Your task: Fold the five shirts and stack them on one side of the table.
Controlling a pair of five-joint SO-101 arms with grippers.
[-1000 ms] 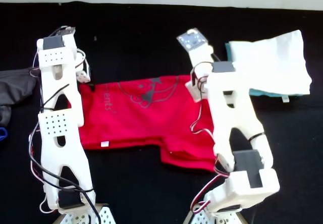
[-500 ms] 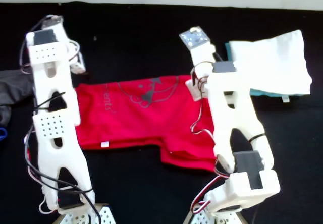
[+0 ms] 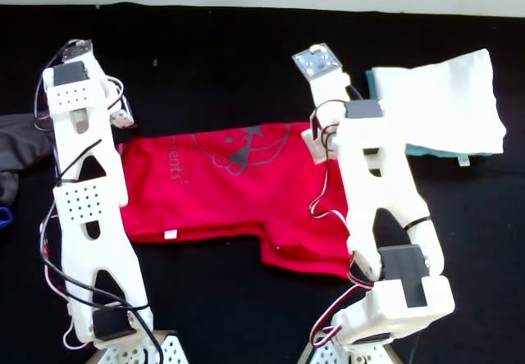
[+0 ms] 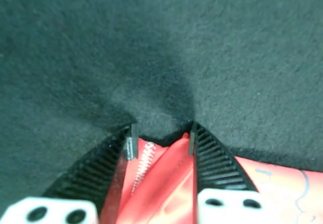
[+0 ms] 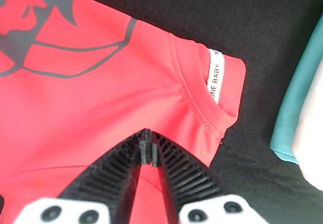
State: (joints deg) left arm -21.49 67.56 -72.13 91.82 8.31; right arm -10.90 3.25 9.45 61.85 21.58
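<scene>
A red shirt [image 3: 221, 192] with a dark print lies spread across the middle of the black table [image 3: 246, 52]. My left gripper [image 3: 123, 126] is at the shirt's left corner. In the left wrist view its fingers [image 4: 161, 141] are part open around a bunch of red cloth [image 4: 161, 183] with white stitching. My right gripper [image 3: 316, 147] is at the shirt's right end near the collar. In the right wrist view its jaws [image 5: 146, 151] are shut above the red fabric [image 5: 101, 98], just below the collar label [image 5: 216, 75].
A folded white shirt [image 3: 439, 106] lies on a teal shirt [image 3: 426, 149] at the back right; the teal edge [image 5: 292, 118] is close to the red collar. A dark grey garment [image 3: 25, 138] lies at the left edge, with a small blue thing [image 3: 4, 216] below it.
My left arm has swung to the left. The right arm has stayed where it was.
</scene>
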